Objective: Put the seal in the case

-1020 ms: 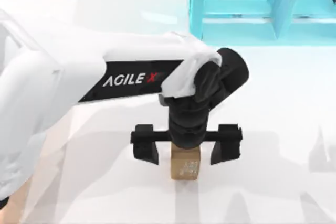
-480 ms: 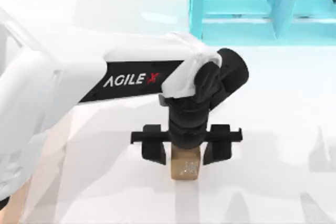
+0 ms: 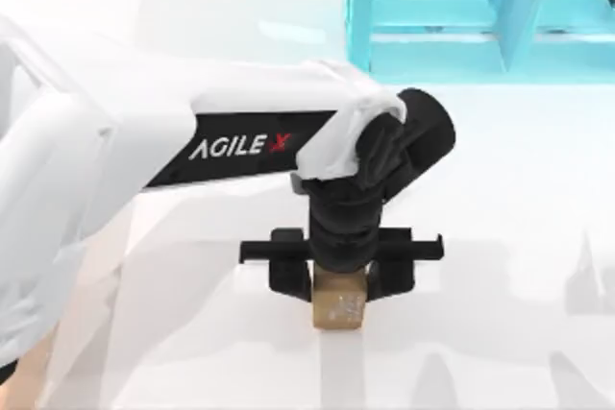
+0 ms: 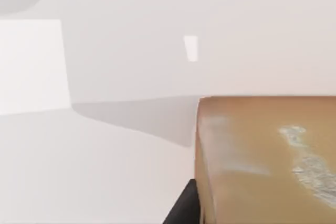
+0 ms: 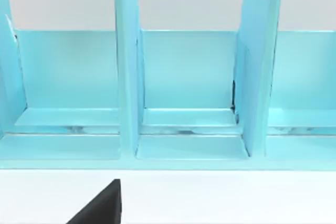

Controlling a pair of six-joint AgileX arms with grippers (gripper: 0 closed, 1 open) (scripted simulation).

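Seal (image 3: 339,301) upright (speckled face up) within left pincer (image 3: 340,276).

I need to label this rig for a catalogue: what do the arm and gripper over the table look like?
The left arm has a glossy white shell with a black side panel lettered AGILE in white and an X in red. Its wrist is rounded and black. The left gripper is black: a straight crossbar carrying two blocky fingers.

White table (image 3: 500,237) with the tan seal (image 3: 338,306) upright near its middle, light-blue case (image 3: 480,16) at the far edge
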